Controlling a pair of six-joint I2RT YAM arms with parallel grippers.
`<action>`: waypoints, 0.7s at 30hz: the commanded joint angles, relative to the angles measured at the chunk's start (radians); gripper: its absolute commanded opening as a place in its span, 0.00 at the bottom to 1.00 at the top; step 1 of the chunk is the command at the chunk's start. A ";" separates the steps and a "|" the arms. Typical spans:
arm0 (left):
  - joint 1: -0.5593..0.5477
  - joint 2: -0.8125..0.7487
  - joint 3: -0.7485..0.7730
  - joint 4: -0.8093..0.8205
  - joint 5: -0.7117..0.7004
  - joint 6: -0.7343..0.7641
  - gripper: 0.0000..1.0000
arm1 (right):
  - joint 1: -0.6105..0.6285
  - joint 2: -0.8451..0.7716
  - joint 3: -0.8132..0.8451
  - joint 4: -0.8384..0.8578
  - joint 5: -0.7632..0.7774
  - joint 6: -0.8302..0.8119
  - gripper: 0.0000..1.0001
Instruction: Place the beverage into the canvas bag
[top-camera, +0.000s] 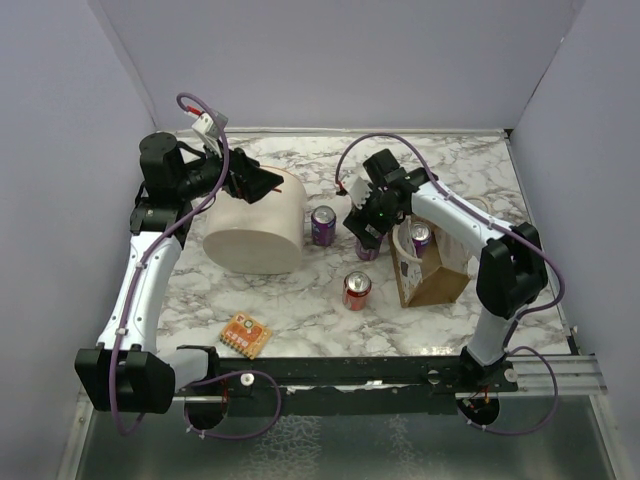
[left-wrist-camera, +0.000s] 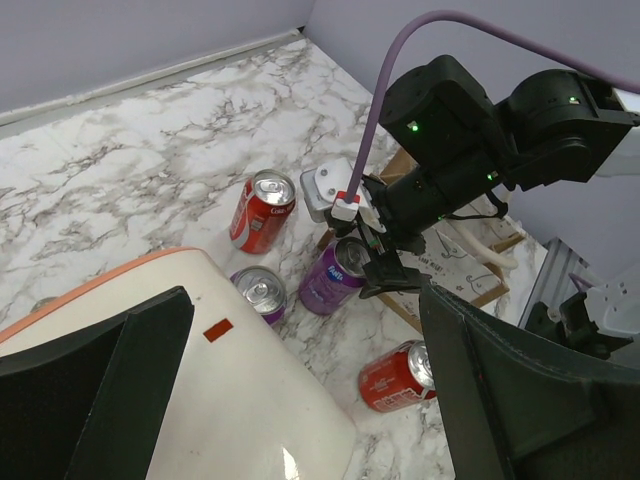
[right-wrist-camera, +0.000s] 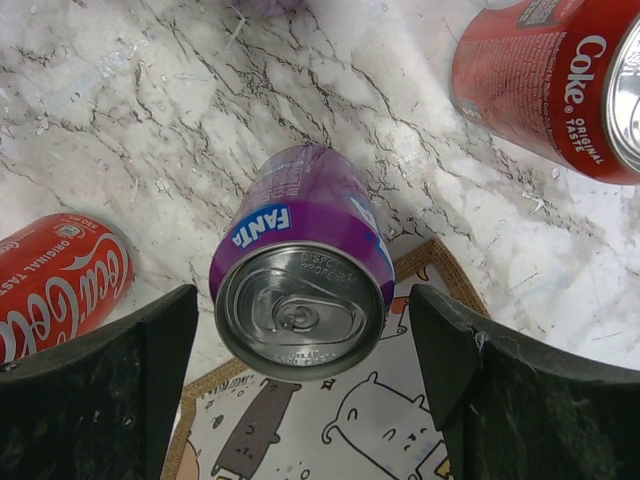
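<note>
An upright purple Fanta can stands between the fingers of my right gripper, which is open with a gap on each side. From above, that gripper hovers over the can, just left of the canvas bag. The bag's cartoon-printed side lies right beside the can. Another purple can sits inside the bag. My left gripper is open and empty above the cream tub.
A purple can stands by the tub and a red can stands left of the bag. A second red can stands behind the right arm. An orange packet lies near the front edge.
</note>
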 joint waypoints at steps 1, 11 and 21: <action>0.008 -0.021 0.000 0.031 0.034 -0.011 0.98 | -0.011 0.025 -0.013 0.041 -0.034 0.008 0.82; 0.008 -0.006 0.014 0.023 0.035 -0.007 0.98 | -0.019 0.025 -0.012 0.057 -0.063 0.012 0.73; 0.008 0.031 0.041 -0.008 0.000 0.005 0.97 | -0.026 -0.005 0.033 0.043 -0.089 0.024 0.42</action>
